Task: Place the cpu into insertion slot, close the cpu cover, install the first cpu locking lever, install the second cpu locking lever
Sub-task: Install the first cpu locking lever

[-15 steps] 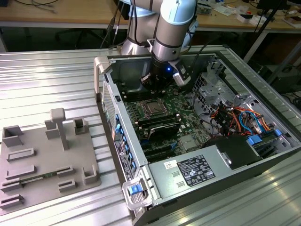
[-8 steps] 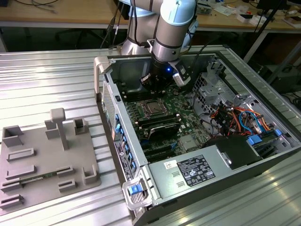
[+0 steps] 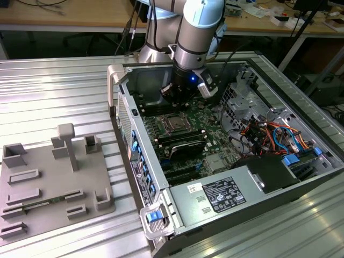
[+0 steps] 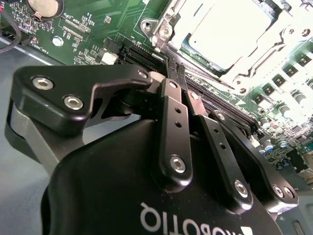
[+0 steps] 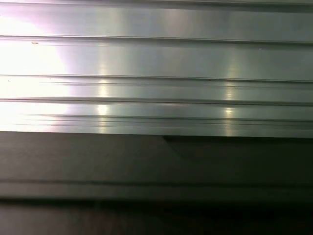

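Note:
The cpu (image 4: 227,29) lies in the insertion slot (image 3: 174,123) on the green board, its silver top showing. The cpu cover (image 4: 254,61) lies flat around it as a silvery frame. My gripper (image 4: 177,69) hangs over the board just beside the socket's corner. Its black fingers (image 4: 173,122) are drawn together into a narrow point, and I see nothing held between them. In the exterior view the gripper (image 3: 173,101) sits inside the open computer case, just behind the socket. I cannot make out the locking levers.
Long black memory slots (image 3: 183,142) lie in front of the socket. A power supply (image 3: 215,196) and coloured cables (image 3: 274,134) crowd the case's right side. A grey fixture plate (image 3: 48,183) rests on the ribbed aluminium table (image 5: 156,58) at the exterior view's left.

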You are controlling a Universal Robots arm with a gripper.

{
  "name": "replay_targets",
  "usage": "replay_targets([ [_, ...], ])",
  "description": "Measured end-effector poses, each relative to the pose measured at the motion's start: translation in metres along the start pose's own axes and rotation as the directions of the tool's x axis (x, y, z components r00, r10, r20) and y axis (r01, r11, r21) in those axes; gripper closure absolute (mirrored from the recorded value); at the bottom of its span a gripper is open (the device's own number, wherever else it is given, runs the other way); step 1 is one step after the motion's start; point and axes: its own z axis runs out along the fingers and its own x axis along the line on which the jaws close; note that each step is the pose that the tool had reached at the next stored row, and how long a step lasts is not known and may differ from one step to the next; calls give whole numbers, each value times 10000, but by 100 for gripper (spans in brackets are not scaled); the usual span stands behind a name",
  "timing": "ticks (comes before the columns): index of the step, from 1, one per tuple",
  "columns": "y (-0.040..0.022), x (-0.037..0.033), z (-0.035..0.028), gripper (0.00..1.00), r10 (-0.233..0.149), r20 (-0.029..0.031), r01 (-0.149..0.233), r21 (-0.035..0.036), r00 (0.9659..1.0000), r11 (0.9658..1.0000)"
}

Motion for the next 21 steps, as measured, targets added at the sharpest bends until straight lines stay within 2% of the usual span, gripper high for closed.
replay_targets([
  [10,-48,-16,21,89,1,-18,-1,1,10000,10000],
  [16,-40,-16,37,89,0,-31,0,2,10000,10000],
  [21,-18,-18,-4,89,0,-33,0,-2,10000,10000],
])
